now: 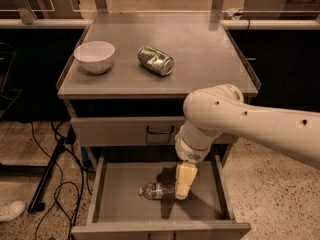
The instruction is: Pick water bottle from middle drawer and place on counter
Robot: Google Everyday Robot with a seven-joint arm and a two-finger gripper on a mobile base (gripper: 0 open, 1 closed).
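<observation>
The water bottle lies on its side on the floor of the open middle drawer, cap pointing left. My gripper hangs from the white arm down inside the drawer, at the bottle's right end, covering that end. One cream finger shows. The counter is the cart's grey top above.
A white bowl stands on the counter's left side and a dented green-and-silver can lies near its middle. A shut drawer front with a dark handle sits above the open drawer. Cables and a stand lie on the floor to the left.
</observation>
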